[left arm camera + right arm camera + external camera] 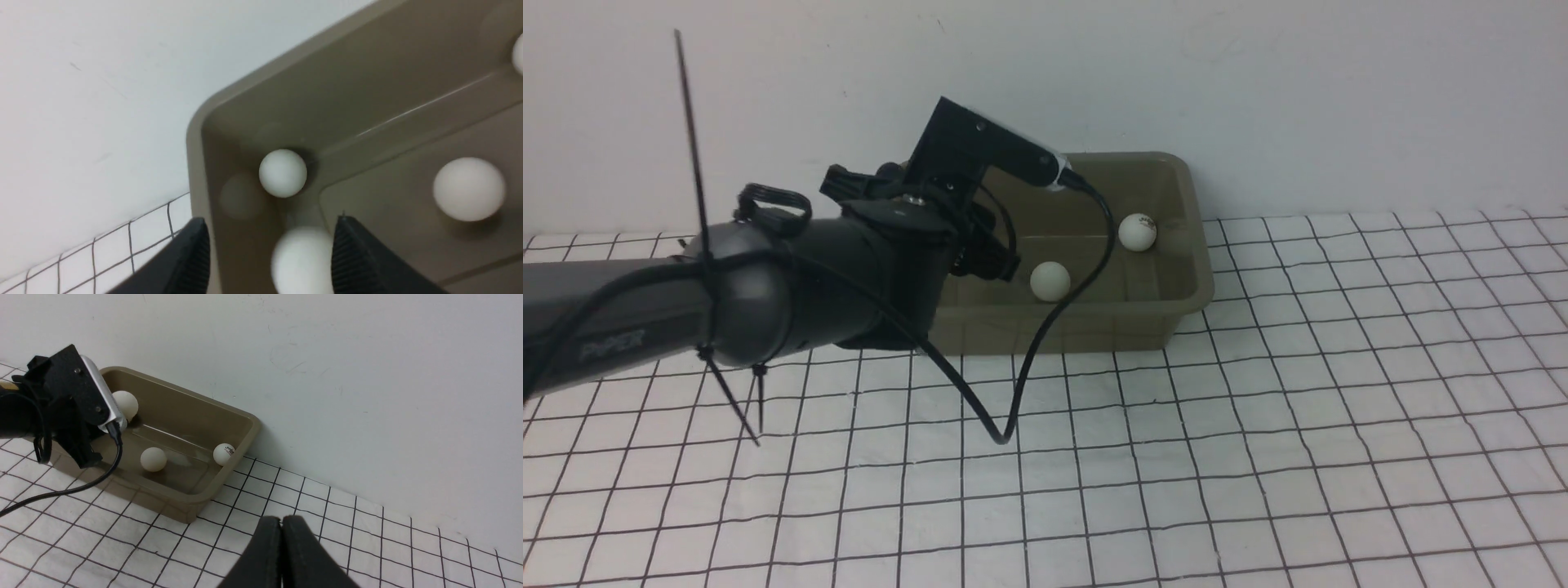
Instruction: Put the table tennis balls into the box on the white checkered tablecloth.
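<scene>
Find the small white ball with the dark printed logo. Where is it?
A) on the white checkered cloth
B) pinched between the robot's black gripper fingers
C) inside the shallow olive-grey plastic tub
C: the small white ball with the dark printed logo rests inside the shallow olive-grey plastic tub, close to its right end wall, and no gripper is touching it.

You get even, soft light (faint shadows only); the nearest ball [302,261] in your left wrist view blurs.

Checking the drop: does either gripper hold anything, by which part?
Nothing. The left gripper stands open, a blurred table tennis ball below its fingers; the right gripper is shut empty.
</scene>
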